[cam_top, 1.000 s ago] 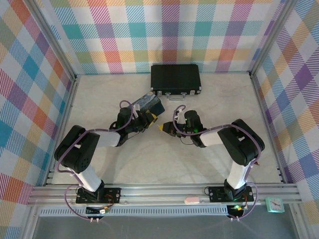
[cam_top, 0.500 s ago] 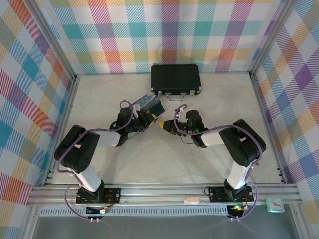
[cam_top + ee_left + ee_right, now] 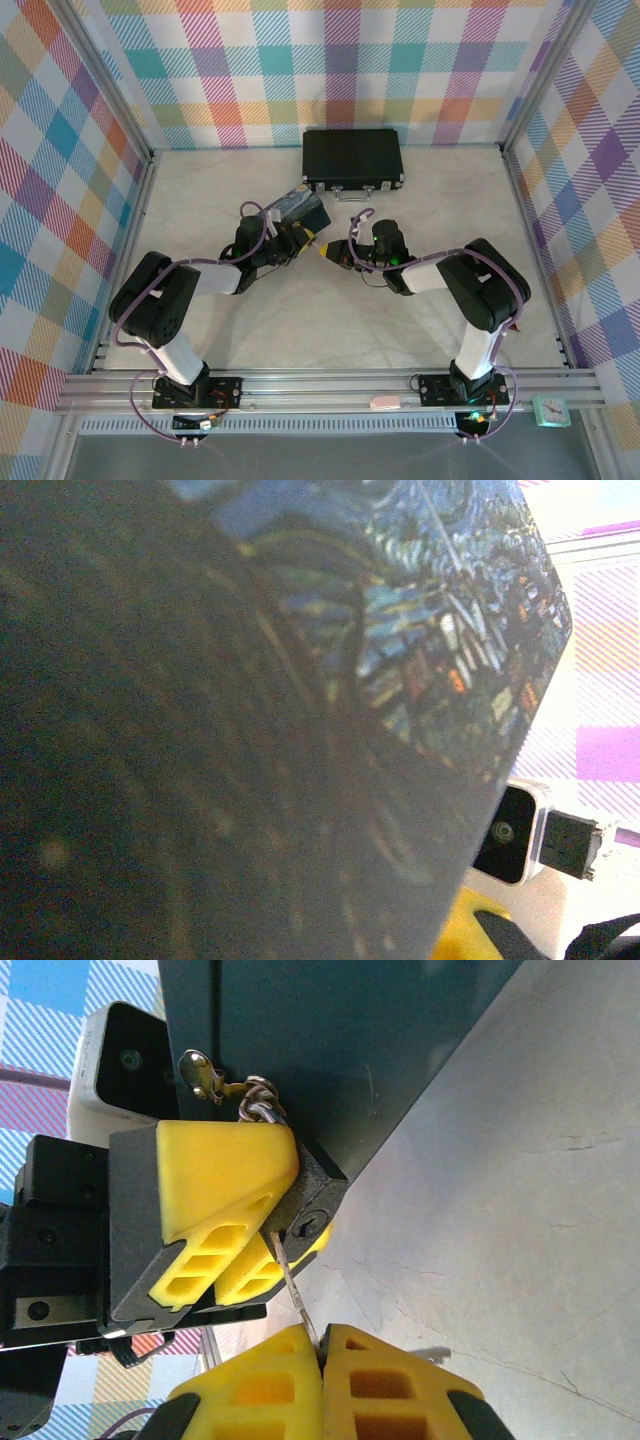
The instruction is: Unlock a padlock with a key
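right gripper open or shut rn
Shut on the key: the right gripper's yellow fingers press together around its thin blade.

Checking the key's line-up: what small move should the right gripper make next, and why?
Probably ease the key forward along its own line. The right gripper pinches it, and its tip sits at the left gripper, shut on the padlock; the keyhole is hidden.

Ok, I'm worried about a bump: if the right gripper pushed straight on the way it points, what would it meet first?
Probably the yellow fingers of the left gripper, shut on the padlock at the tin's hasp; the key in the right gripper reaches between them. Depth is unclear.
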Motion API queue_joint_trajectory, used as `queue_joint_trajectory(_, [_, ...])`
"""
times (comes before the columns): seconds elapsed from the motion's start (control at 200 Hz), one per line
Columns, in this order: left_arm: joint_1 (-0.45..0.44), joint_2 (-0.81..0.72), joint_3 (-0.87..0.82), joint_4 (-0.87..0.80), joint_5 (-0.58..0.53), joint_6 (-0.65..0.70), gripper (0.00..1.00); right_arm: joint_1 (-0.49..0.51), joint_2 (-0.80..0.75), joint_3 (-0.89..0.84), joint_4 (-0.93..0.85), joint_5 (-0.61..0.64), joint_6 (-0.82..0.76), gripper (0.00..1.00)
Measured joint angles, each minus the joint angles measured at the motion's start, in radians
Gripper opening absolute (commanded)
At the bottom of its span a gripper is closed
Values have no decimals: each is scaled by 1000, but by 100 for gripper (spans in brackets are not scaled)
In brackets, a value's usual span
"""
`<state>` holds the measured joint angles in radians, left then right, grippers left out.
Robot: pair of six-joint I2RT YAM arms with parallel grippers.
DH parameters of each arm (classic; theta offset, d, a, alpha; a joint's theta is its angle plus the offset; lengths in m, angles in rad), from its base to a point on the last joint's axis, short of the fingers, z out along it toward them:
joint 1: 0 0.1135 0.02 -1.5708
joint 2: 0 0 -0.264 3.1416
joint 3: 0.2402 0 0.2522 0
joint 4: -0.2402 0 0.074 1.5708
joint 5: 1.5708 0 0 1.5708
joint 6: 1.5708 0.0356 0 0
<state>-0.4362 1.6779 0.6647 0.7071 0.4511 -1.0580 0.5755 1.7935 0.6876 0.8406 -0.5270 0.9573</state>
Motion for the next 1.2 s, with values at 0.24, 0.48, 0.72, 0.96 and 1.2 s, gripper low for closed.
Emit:
queue_joint_trajectory(0.24, [0, 0, 0, -2, -5, 0, 0, 0, -6, -13, -13, 19, 0, 0])
queue_joint_trajectory(0.48, [0, 0, 0, -2, -6, 0, 0, -1, -6, -12, -14, 21, 0, 0])
queue_joint_trajectory(0.72, [0, -4, 0, -2, -7, 0, 0, -1, -1, 5, -14, 21, 1, 0])
queue_joint_trajectory(0.96, [0, -13, 0, -5, -14, 0, 0, -5, 16, 21, -14, 18, 4, 0])
queue_joint_trajectory(1.2, [0, -13, 0, -5, -14, 0, 0, -6, 24, 22, -1, 13, 18, 0])
